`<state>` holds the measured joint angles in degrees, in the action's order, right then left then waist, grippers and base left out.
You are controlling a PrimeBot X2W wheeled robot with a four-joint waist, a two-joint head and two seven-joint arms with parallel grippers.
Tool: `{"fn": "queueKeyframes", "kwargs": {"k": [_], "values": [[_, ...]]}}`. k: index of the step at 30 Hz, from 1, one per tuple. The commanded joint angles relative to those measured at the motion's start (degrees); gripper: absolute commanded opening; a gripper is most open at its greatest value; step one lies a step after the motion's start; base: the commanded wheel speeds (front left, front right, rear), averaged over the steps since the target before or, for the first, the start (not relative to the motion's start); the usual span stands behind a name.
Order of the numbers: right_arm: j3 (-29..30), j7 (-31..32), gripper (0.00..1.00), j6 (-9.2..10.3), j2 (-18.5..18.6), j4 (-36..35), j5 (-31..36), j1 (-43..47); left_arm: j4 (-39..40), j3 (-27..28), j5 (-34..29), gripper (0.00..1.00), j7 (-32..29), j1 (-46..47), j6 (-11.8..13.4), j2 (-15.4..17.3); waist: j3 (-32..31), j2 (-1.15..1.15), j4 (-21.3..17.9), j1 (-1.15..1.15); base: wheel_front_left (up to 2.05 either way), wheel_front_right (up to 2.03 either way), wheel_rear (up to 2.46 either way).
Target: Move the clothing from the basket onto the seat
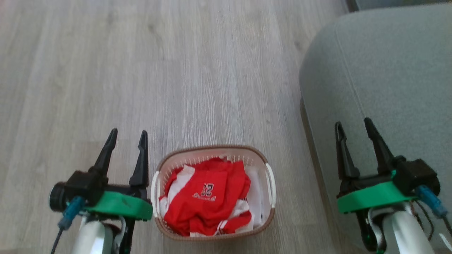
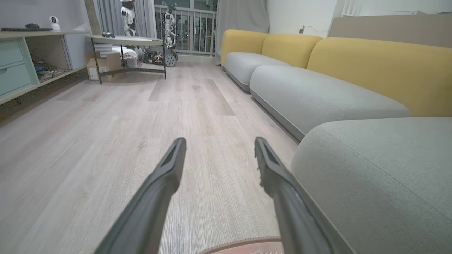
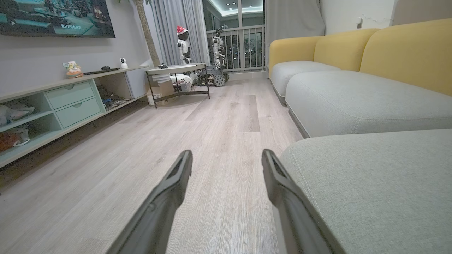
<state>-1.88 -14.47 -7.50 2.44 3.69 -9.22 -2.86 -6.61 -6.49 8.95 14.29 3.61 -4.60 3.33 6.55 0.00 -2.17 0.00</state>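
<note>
The basket (image 1: 269, 183), white with a brown rim, stands on the wooden floor at the bottom centre of the head view; its rim (image 2: 243, 244) also peeks in at the bottom of the left wrist view. Red and white clothing (image 1: 206, 197) is heaped inside it, a red jersey with a number on top. My left gripper (image 1: 128, 135) hangs open just left of the basket, nothing between its fingers. My right gripper (image 1: 354, 126) is open over the front edge of the grey-green seat (image 1: 385, 70), which lies to the right. Both wrist views look along the floor past open fingers (image 2: 166, 176) (image 3: 174, 183).
The sofa runs on with more grey cushions (image 3: 353, 95) and yellow backrests (image 3: 406, 49). Far off stand a low round table (image 3: 176, 68), a pale green shelf unit (image 3: 70, 102) along the left wall and small robots (image 3: 183, 44) by the window. Open wooden floor (image 1: 176, 70) stretches ahead of the basket.
</note>
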Motion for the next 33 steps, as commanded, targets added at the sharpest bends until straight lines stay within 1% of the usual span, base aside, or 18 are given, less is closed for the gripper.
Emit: {"fn": "queueKeyframes", "kwargs": {"k": [1, 11, 17, 22, 23, 26, 33], "values": [[-1.05, -0.52, 1.0, 0.01, 0.43, -2.38, -0.29, -2.6, 1.36, 2.03, 0.57, 1.0, 0.71, 3.04, -0.31, 0.72, 2.04, 0.0, -0.78, 0.0, 0.0, 0.0, 0.0], [-0.57, -0.52, 1.0, 0.01, 0.43, -5.13, -1.16, -7.07, -1.23, 1.31, 1.39, 1.0, 0.71, 9.2, -1.58, 1.28, 10.58, 0.0, -3.38, 0.0, 0.0, 0.0, 0.0], [-0.57, -0.52, 1.0, 0.01, 0.43, -6.28, -3.55, -9.88, -5.04, 0.55, 2.65, 1.0, 0.71, 13.06, -2.04, 1.52, 15.34, 0.0, -5.46, 0.0, 0.0, 0.0, 0.0], [-0.19, -0.52, 1.0, 0.01, 0.43, -7.33, -4.42, -12.01, -10.85, -0.9, 3.92, 1.0, -0.03, 16.59, -2.38, 1.7, 18.94, 0.0, -7.04, 0.0, 0.0, 0.0, 0.0], [-0.25, -0.52, 1.0, 0.01, 0.43, -7.83, -4.69, -12.78, -13.4, -1.59, 4.18, 1.0, -0.23, 18.24, -2.48, 1.9, 20.23, 0.0, -7.53, 0.0, 0.0, 0.0, 0.0], [-0.21, -0.52, 1.0, 0.01, 0.43, -8.35, -5.36, -13.97, -17.6, -2.72, 4.67, 1.0, -0.56, 20.62, -2.63, 2.3, 22.25, 0.0, -8.3, 0.0, 0.0, 0.0, 0.0], [0.35, -0.52, 1.0, 0.01, 0.43, -10.46, -4.61, -17.02, -27.65, -6.55, 6.77, 1.0, -1.42, 26.53, -2.85, 3.39, 27.4, 0.0, -9.66, 0.0, 0.0, 0.0, 0.0]]}}
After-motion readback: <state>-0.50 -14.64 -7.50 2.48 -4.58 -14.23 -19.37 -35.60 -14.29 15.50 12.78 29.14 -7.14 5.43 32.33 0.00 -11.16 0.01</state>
